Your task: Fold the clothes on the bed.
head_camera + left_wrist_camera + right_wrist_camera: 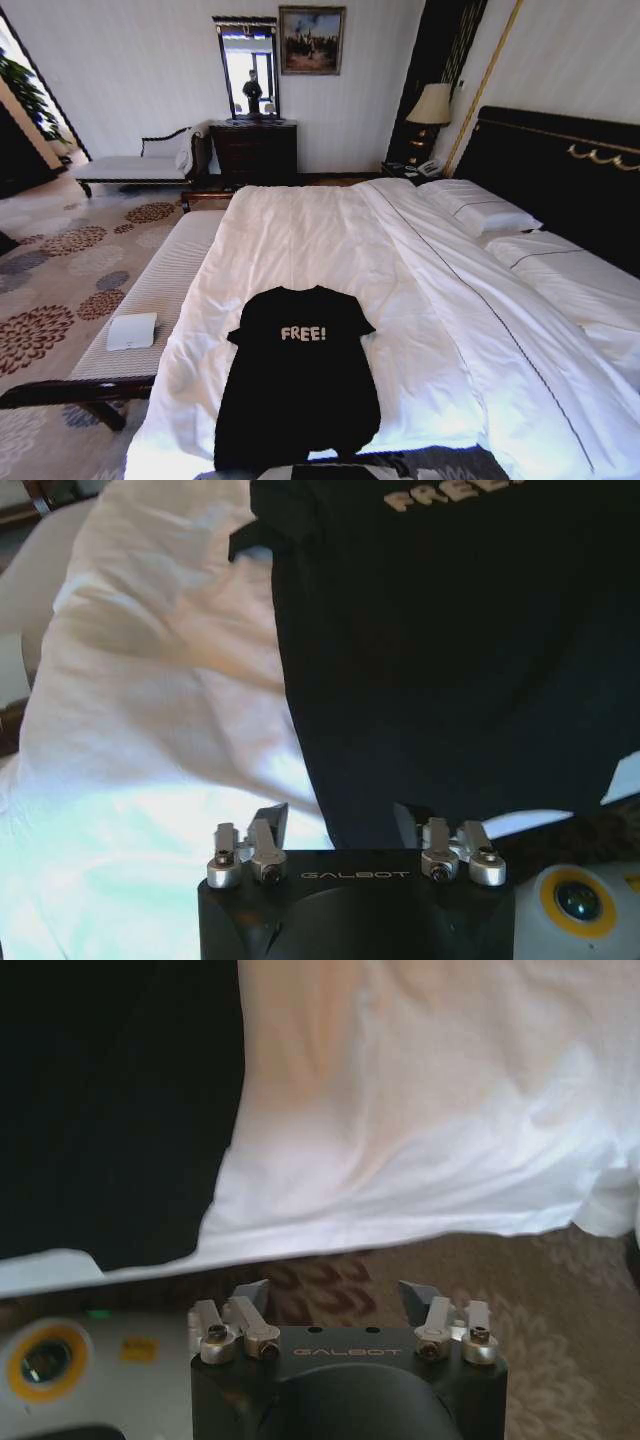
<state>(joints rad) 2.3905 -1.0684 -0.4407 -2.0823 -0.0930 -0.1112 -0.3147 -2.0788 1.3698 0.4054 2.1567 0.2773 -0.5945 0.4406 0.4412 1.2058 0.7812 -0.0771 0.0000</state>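
the black t-shirt (298, 385) lies flat on the white duvet near the foot of the bed (330, 240), its "free!" lettering facing up. the left gripper (342, 825) hangs over the shirt's lower hem with its fingers spread and empty. the right gripper (333, 1295) hovers just off the duvet's edge above the patterned carpet (520, 1300), also open, holding nothing.

Hotel-style bedroom; wide bed (330, 230), lamp (432, 104), dresser (254, 150), painting (311, 40).
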